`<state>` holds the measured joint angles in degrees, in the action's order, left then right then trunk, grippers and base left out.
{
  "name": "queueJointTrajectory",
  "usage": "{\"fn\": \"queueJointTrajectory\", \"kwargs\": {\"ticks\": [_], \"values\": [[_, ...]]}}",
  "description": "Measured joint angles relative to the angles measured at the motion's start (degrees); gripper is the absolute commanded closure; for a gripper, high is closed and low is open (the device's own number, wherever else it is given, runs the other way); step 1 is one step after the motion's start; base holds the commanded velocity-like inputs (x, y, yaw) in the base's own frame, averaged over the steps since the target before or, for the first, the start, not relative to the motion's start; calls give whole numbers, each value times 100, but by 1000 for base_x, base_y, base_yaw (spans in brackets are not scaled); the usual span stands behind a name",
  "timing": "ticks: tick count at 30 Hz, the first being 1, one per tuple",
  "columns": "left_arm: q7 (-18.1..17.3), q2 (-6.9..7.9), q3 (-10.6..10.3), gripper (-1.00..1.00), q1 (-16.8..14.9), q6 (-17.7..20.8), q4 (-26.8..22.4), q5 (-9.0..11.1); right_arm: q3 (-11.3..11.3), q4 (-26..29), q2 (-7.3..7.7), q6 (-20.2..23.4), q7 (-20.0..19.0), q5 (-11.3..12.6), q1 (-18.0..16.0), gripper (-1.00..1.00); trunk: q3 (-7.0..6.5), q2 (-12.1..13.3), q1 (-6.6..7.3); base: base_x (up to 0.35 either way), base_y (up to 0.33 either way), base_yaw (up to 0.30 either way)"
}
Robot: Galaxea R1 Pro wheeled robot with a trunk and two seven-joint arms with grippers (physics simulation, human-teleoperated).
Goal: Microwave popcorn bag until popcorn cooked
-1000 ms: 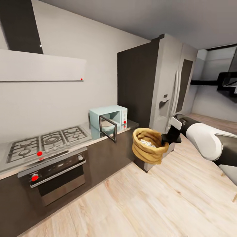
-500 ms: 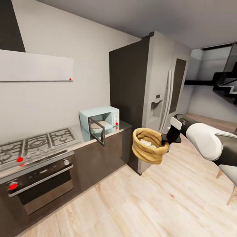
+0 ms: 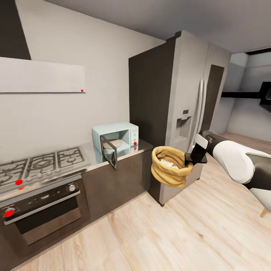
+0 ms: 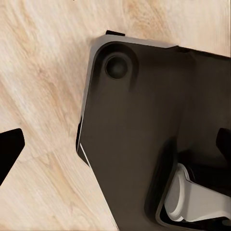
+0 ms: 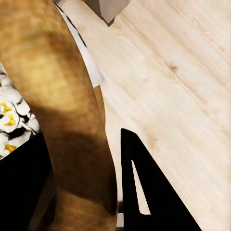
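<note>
Head view: your right gripper [image 3: 189, 160] was clamped on the rolled rim of the popcorn bag [image 3: 170, 167], holding it in the air over the wood floor [image 3: 158, 233], well apart from the countertop [image 3: 88, 156]. Popcorn [image 3: 167, 163], white pieces, sat inside the bag. The microwave [image 3: 115, 139] stood on the countertop by the fridge [image 3: 177, 113], door swung open toward you. Versus half a second before, the whole picture slid a bit: fridge looked bigger and nearer, hob [image 3: 39, 165] and oven [image 3: 41, 207] shifted slightly left, stairs at far right mostly gone. That was camera motion, not the things. Bag and right arm kept the same spot in the frame.

Left wrist view: you saw the robot's dark base [image 4: 144, 144] over the wood floor [image 4: 43, 96]. A dark finger tip [image 4: 8, 151] poked in at the edge; can't tell if the left gripper was open or closed.

Right wrist view: the tan bag wall [image 5: 62, 106] was close up against a dark finger [image 5: 144, 192], grip holding. Popcorn [image 5: 14, 120], white with yellow bits, showed inside. Floor [image 5: 183, 82] beyond.
</note>
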<state>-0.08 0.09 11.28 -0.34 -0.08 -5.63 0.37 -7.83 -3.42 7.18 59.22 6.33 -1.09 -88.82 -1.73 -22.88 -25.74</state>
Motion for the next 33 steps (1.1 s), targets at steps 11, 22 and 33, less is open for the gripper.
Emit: {"fn": "queueJointTrajectory", "kwargs": {"ticks": [11, 22, 33], "values": [[0, 0, 2, -100, 1, 0, -2, 0, 3, 0, -1, -1, -1, -2, 0, 100, 0, 0, 0, 176, -225, 230], [-1, 0, 3, -100, 1, -7, -3, -1, 3, 1, 0, -1, -2, -4, 1, 100, 0, 1, -2, 38, -47, 253], [0, 0, 1, -100, 1, -24, -2, -3, 3, 0, -1, -8, -1, -5, 0, 100, 0, 0, 0, 176, -161, 253]]}}
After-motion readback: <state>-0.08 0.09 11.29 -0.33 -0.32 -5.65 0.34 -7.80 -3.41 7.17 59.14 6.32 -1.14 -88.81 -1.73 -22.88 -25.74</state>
